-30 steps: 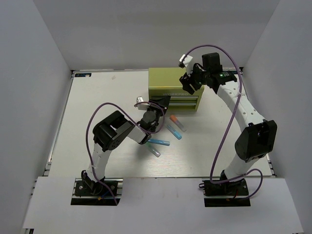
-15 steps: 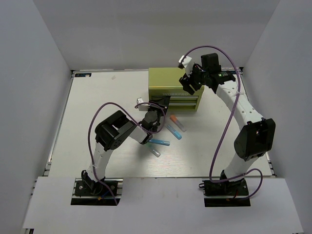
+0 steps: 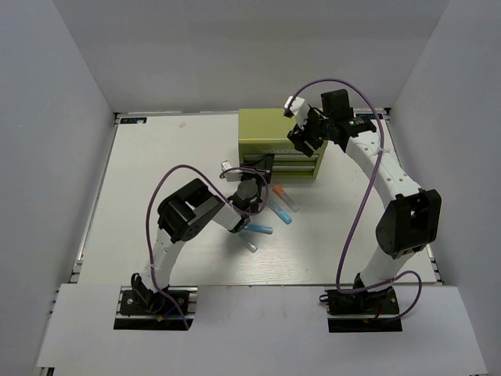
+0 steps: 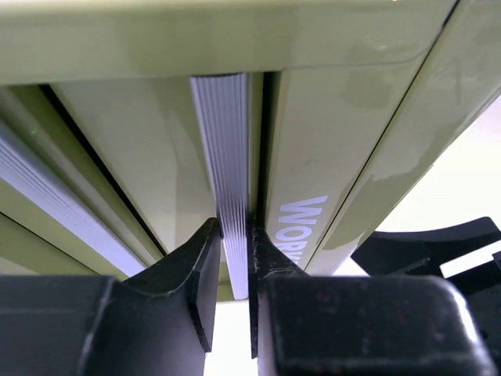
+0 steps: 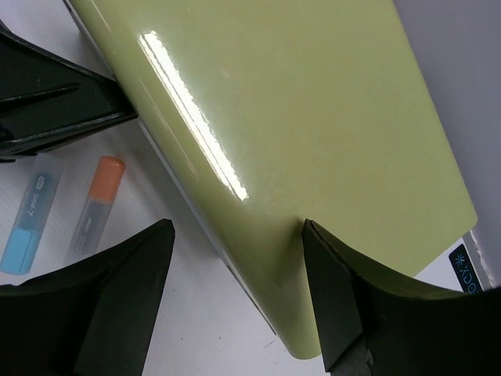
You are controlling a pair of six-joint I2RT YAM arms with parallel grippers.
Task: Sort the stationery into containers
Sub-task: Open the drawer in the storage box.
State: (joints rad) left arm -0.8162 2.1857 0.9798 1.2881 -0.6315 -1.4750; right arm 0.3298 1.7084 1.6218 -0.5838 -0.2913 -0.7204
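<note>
Change noted over the past second: the left gripper (image 4: 235, 235) has advanced from just short of the box front into contact. Its jaws are now narrowed onto the ribbed silver drawer handle (image 4: 227, 157), with the strip pinched between both pads. The right gripper (image 5: 239, 227) has drifted slightly leftward over the box top. Assessment: the opening grip is established, the drawer appears not yet drawn out, and no stick has been sorted. The olive-green metal tool-chest box (image 3: 266, 129) stands directly ahead of the left fingers. White lettering runs just beside the gripped handle, which suggests the upper drawer. Its painted top is glossy and unmarked. The right gripper is spread wide, one finger to each side of the box's right end; contact cannot be determined. Four short sticks lie on the white table (image 3: 156, 172) behind and beside the left gripper, clear of the box: the orange-ended stick (image 3: 286, 197), the grey-blue stick (image 3: 278, 213), the light blue stick (image 3: 257, 229) and the pale stick (image 3: 249, 244).
</note>
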